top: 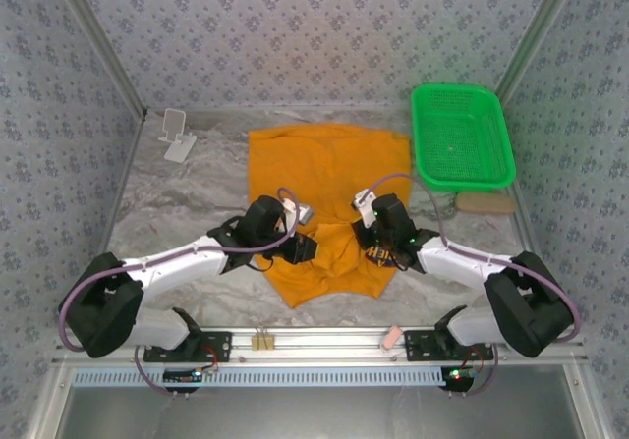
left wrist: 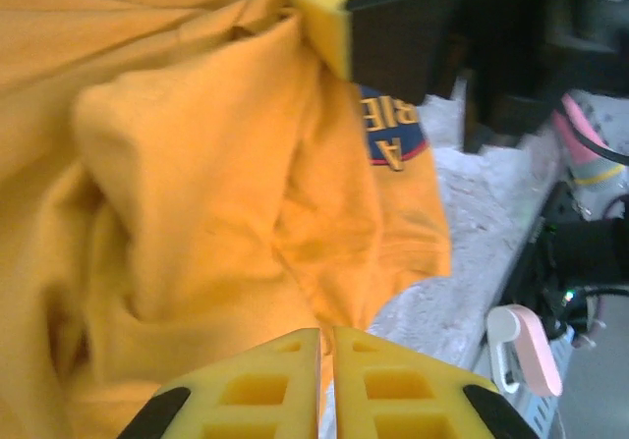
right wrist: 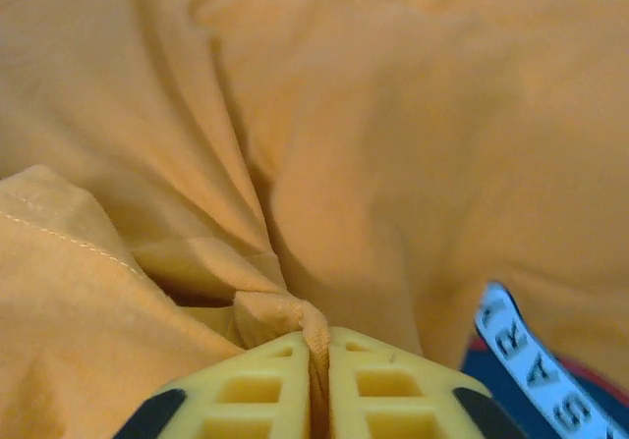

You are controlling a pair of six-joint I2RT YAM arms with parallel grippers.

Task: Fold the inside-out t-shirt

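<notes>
Once the left gripper (top: 307, 249) and right gripper (top: 371, 252) are each pinching the t-shirt (top: 329, 164) at 6 o'clock, lift evenly toward 12 o'clock.

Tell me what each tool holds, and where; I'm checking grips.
Right tool pinches a raised fold of the soft orange cotton t-shirt; left tool holds nothing, above the bunched cloth.

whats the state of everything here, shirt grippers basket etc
t-shirt, far part spread flat on the table, near part bunched, not yet folded
left gripper, nearly shut, empty, above the t-shirt
right gripper, shut on a fold of the t-shirt
green basket, upright, open side up
white stand, standing upright
</notes>
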